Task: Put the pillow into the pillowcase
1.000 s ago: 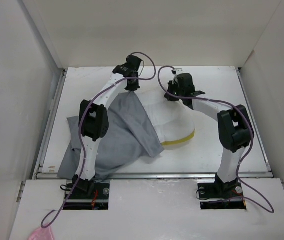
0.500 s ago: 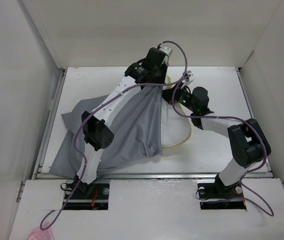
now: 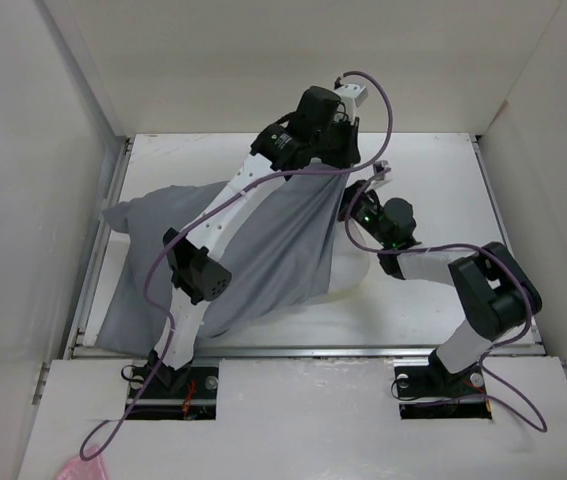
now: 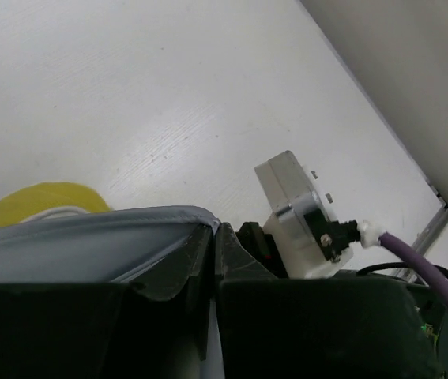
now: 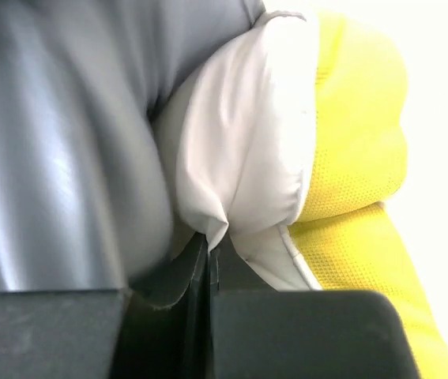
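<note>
The grey pillowcase (image 3: 263, 250) hangs spread from my left gripper (image 3: 340, 167), which is raised at the back centre and shut on its hem (image 4: 129, 225). It drapes over most of the white pillow, whose bare lower right part (image 3: 351, 275) still shows on the table. My right gripper (image 3: 356, 206) is just right of the hem. It is shut on a fold of the pillow's white fabric (image 5: 239, 166), next to its yellow mesh trim (image 5: 358, 158). Grey cloth (image 5: 50, 142) lies against the pillow on the left. Yellow trim (image 4: 42, 201) also peeks above the hem.
The white table (image 3: 433, 170) is walled in on the left, back and right. The pillowcase's left corner (image 3: 118, 215) reaches the left rail. The right wrist's white camera block (image 4: 295, 209) is close beside my left fingers. Purple cables loop above both wrists.
My left gripper has lifted the pillowcase hem higher and to the right, and the cloth now covers more of the pillow. My right gripper has risen, still holding the pillow.
</note>
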